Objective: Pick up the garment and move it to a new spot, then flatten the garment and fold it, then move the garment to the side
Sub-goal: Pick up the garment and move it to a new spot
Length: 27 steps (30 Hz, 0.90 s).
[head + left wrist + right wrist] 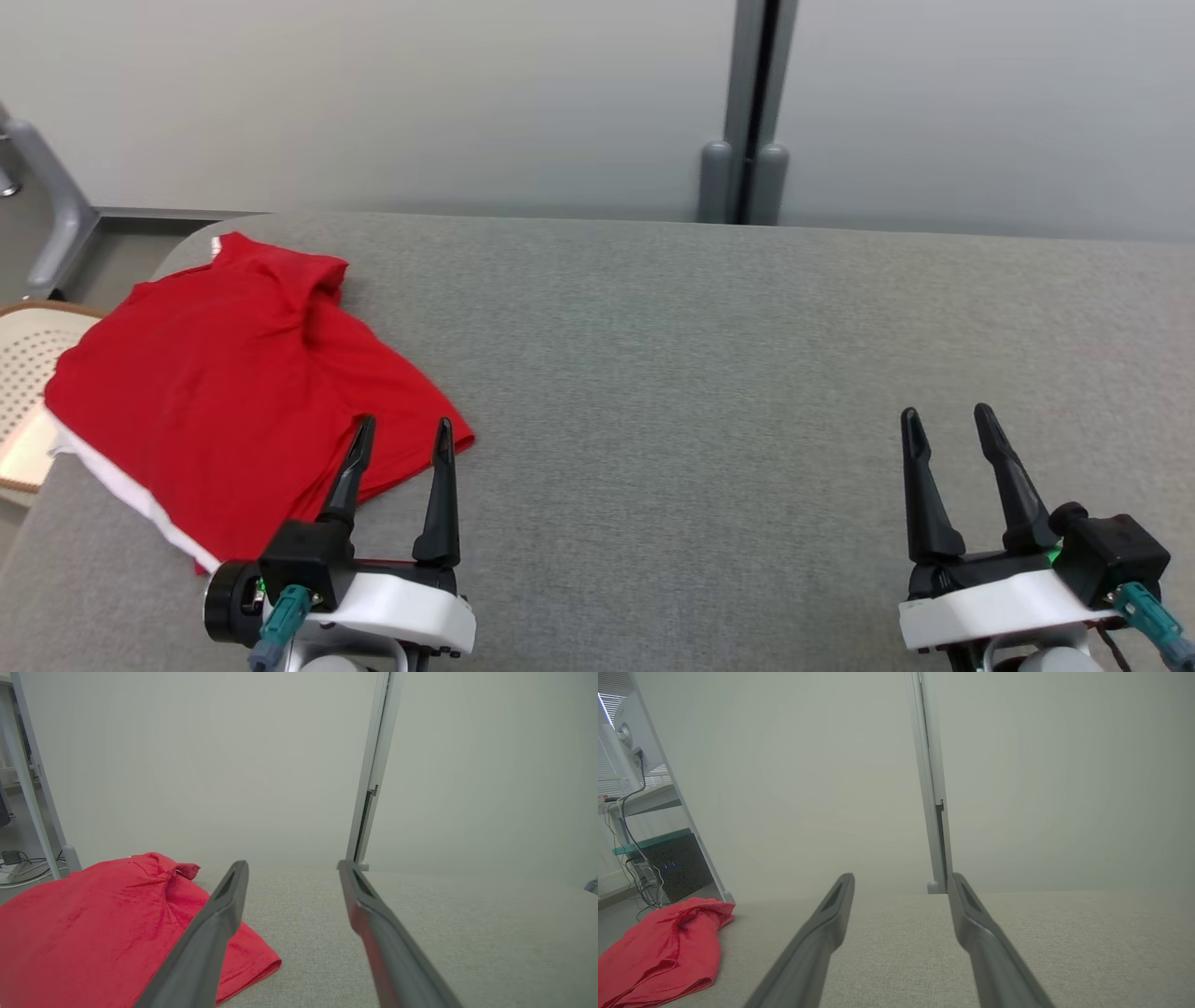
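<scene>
Seeing left gripper (405, 422) and right gripper (945, 411) spread empty, I risk nudging the garment (233, 383) leftward off the grey surface (700, 420).

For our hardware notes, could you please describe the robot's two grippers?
The left gripper and right gripper each have two long tapering black fingers, a black base, white wrist housing, a teal cable connector and a green light.

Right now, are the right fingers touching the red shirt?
Apart. The head view shows the right fingers at lower right, the shirt at left, grey surface between them.
</scene>
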Tool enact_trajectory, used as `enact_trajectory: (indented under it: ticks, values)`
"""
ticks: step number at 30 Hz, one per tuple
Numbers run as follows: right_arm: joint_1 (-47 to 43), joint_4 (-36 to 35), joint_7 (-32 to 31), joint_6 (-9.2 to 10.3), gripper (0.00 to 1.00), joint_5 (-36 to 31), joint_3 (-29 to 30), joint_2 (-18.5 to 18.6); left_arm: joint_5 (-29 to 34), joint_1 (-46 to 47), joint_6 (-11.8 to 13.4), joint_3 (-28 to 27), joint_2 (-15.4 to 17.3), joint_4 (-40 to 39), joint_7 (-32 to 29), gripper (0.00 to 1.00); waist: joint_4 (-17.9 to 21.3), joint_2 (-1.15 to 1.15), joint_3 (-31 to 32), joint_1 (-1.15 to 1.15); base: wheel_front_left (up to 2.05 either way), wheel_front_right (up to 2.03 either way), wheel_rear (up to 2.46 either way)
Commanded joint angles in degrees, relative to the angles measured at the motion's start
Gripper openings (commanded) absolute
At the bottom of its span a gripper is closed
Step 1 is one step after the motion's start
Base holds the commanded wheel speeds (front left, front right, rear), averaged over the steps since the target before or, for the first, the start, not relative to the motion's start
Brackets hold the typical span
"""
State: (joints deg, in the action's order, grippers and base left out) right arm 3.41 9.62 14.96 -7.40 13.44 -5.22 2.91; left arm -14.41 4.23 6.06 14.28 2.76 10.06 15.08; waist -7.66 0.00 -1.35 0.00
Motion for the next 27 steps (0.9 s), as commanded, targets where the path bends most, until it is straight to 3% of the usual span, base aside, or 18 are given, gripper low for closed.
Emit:
enact_trajectory:
  ticks: [1,8,16,27]
  values:
    - [-0.81,0.12,0.35,-0.17,1.00,0.08,-0.43,0.07,0.27,-0.02,0.07,-0.45,0.21,-0.06,0.14,1.00,-3.75,0.00,0.64,0.00,0.00,0.00,0.00]
    - [-1.22,1.07,0.35,-0.17,1.00,0.72,-3.31,0.07,0.67,-1.54,0.37,-1.55,0.23,-0.27,0.14,1.00,-12.88,0.00,1.77,0.00,0.00,0.00,0.00]
    - [-1.35,1.79,0.36,-0.17,1.00,1.35,-5.20,0.05,1.33,-2.48,0.90,-2.63,0.19,-0.78,0.13,1.00,-19.75,0.00,2.33,0.00,0.00,0.00,0.00]
    - [0.36,3.70,0.36,-0.17,1.00,1.85,-7.05,0.15,1.99,-3.67,1.56,-3.63,0.19,-2.16,0.13,1.00,-21.19,0.00,1.83,0.00,0.00,0.00,0.00]
